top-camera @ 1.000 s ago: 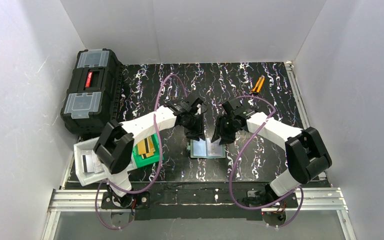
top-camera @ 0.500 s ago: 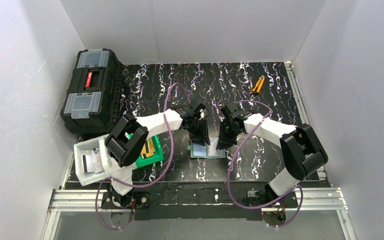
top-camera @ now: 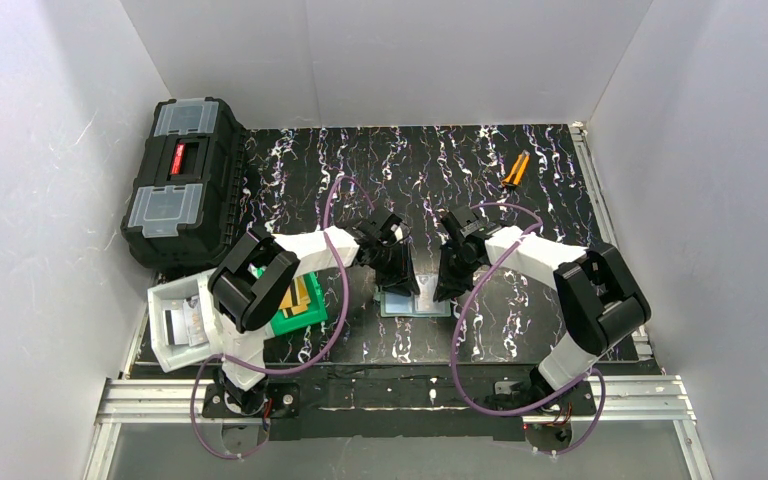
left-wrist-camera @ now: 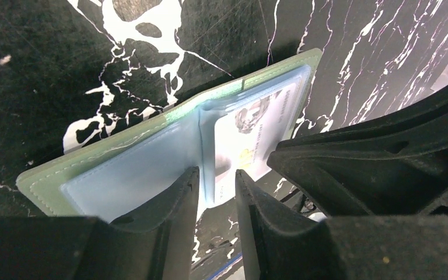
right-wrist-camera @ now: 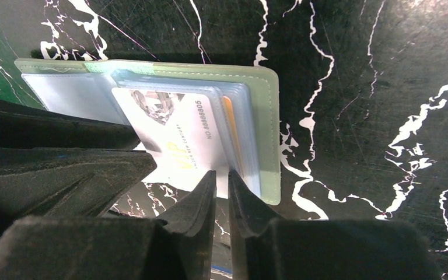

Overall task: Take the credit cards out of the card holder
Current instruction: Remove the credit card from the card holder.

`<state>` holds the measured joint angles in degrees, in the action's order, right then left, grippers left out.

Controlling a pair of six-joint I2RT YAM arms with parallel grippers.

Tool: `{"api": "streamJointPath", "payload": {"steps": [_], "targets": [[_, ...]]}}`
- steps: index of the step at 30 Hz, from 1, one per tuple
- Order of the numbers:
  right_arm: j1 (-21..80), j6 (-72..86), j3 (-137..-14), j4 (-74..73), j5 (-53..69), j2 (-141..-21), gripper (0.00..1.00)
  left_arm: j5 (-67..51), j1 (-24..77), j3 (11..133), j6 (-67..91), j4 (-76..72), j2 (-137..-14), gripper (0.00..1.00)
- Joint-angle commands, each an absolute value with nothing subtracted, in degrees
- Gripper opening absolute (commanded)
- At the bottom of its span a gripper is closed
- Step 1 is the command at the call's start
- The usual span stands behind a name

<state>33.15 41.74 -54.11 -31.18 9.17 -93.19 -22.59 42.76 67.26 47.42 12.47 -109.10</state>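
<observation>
Left claw [left-wrist-camera: 216,181] is part open around the card holder [left-wrist-camera: 122,175]; right claw [right-wrist-camera: 220,178] is closing on a half-out white card [right-wrist-camera: 175,134]. An orange card [right-wrist-camera: 227,125] is waiting behind.

The left gripper [top-camera: 404,287] and right gripper [top-camera: 441,289] meet over the open card holder [top-camera: 415,306]

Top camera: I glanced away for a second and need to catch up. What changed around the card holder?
The left gripper and right gripper drew in and lowered onto the card holder. The left now straddles its middle fold, part open. The right narrowed its jaws at the white card's near edge, grip unclear. The holder stays open in place; toolbox and green bin unmoved.
</observation>
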Motion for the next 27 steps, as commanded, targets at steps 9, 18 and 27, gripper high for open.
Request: {"api": "streamJointPath", "payload": {"steps": [9, 18, 27], "targets": [[35.4, 41.6, -55.8, -30.2, 8.7, -97.9, 0.19, -26.2, 42.0, 63.5, 49.4, 5.9, -109.5, 0.22], [35.0, 41.8, -54.5, -29.7, 9.2, -100.0, 0.18, -27.3, 40.3, 59.8, 50.0, 3.3, -106.3, 0.21], [34.7, 41.9, -53.6, -29.2, 9.2, -100.8, 0.16, -28.8, 39.0, 56.9, 50.8, 0.4, -104.2, 0.22]]}}
